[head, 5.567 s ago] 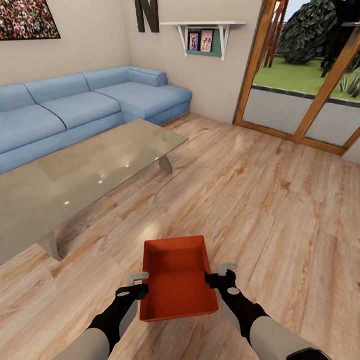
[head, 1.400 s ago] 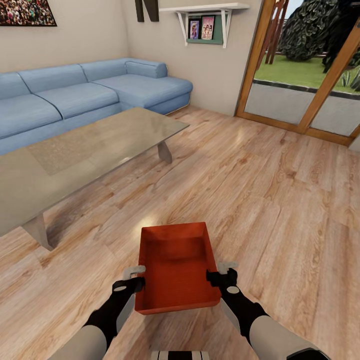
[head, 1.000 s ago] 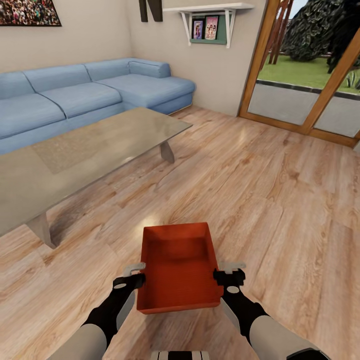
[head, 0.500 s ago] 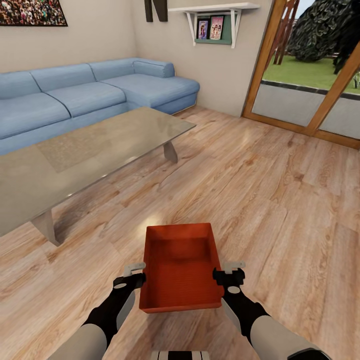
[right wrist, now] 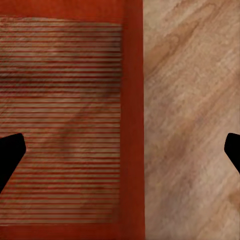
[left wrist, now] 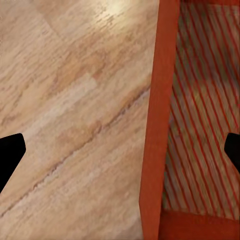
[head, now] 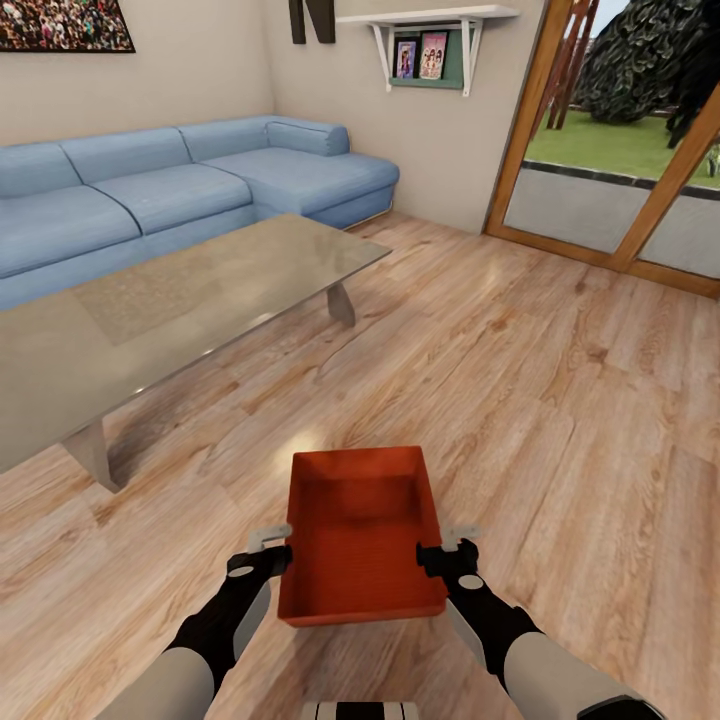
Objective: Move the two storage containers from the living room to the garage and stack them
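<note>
Storage container (head: 360, 540): orange-red, lidless, resting level on wood-plank floor (head: 560, 400). Left gripper (head: 268, 548), right gripper (head: 448, 548): each straddles side wall, fingers spread wide, not clamped.

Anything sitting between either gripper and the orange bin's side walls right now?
Nothing visible does. The left gripper and right gripper each straddle a long wall of the storage container, fingers spread; around it lies bare wood floor.
</note>
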Available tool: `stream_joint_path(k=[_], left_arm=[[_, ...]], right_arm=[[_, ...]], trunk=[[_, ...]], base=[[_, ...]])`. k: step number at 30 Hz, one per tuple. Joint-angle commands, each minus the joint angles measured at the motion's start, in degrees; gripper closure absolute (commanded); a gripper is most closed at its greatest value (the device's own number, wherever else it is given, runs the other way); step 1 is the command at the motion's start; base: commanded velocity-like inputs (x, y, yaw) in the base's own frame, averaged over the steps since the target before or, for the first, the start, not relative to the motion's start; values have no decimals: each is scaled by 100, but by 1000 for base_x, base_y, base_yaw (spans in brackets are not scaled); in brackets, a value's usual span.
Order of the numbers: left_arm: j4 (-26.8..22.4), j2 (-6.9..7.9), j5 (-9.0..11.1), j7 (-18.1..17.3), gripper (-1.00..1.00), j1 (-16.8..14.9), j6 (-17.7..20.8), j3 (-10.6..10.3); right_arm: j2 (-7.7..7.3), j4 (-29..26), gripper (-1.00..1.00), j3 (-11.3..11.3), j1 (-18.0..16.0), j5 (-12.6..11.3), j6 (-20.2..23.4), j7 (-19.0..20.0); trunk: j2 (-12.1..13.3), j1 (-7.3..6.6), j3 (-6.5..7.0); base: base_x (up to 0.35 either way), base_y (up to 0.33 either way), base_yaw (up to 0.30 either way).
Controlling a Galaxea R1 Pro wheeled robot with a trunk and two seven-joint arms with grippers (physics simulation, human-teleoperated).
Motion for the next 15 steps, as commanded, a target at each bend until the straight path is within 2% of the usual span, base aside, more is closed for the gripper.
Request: stream_joint_path(k=[1, 8, 15], left_arm=[[-9, 0, 59, 28, -100, 0, 24, -16], [-13, 0, 57, 26, -100, 0, 21, -14], [-13, 0, 56, 26, -100, 0, 20, -9]], right_arm=[[-2, 6, -100, 43, -4, -26, -16, -32], [6, 6, -100, 43, -3, -25, 4, -18], [37, 6, -100, 30, -3, -63, -7, -89]], trunk=[[-1, 0, -4], [-1, 0, -4], [-1, 0, -4]], base=[[83, -79, 0], [122, -138, 0], [20, -20, 0]])
